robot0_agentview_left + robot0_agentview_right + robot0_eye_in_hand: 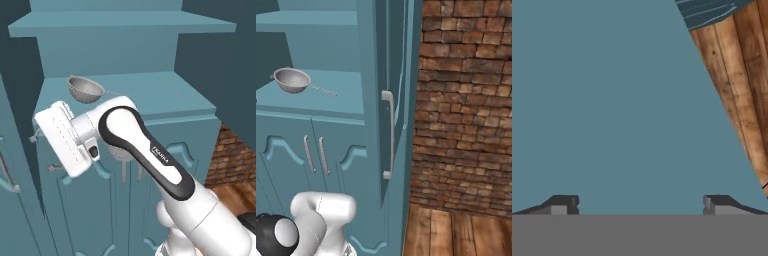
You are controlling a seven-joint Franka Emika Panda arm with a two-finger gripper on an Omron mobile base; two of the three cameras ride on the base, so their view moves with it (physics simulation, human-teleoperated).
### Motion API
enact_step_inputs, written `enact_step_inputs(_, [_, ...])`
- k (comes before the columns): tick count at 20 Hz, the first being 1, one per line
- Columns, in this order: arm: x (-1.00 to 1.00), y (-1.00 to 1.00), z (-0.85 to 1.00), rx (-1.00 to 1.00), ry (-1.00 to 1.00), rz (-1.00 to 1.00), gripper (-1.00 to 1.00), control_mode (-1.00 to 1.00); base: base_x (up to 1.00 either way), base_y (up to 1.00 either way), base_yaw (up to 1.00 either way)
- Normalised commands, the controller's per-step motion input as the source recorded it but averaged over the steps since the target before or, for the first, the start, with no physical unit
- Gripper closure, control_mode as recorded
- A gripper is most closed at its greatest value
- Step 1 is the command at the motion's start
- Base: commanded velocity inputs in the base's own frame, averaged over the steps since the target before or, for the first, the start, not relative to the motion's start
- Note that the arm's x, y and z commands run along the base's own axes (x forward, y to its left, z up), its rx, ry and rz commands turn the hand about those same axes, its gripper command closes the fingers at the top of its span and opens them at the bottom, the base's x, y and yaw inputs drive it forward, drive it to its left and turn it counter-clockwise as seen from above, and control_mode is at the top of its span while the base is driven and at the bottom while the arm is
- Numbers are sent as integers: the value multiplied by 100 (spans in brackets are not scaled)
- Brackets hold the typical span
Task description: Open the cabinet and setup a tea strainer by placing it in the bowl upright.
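in the left base view the cabinet stands open, and the tea strainer rests on its lower teal shelf, just above the white arm's wrist. in the right base view the strainer sits on that same shelf with its thin handle pointing right, and the opened right door juts toward the camera beside the brick wall. in the hand view the tool is released, tips wide apart, empty, facing a flat teal surface with wooden floor beside it.

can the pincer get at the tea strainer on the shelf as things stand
Probably yes. The cabinet doors stand open and the tea strainer lies exposed on the shelf. The pincer is open, facing a teal panel, so it must turn toward it first.
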Motion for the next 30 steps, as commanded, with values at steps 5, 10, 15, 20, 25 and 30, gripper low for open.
enact_step_inputs(5, [-34, 47, 0, -2, -4, 0, -100, -100, 0, 0, 0])
enact_step_inputs(10, [-2, -10, 0, -7, 0, 2, -100, -100, 0, 0, 0])
enact_step_inputs(15, [0, -53, -4, -5, -1, 3, -100, -100, 0, 0, 0])
enact_step_inputs(20, [0, -34, -49, -33, -33, 0, -100, -100, 0, 0, 0])
enact_step_inputs(25, [33, -65, -33, -42, -55, 12, -100, -100, 0, 0, 0])
enact_step_inputs(30, [33, -82, 22, -37, -50, 36, -100, -100, 0, 0, 0])
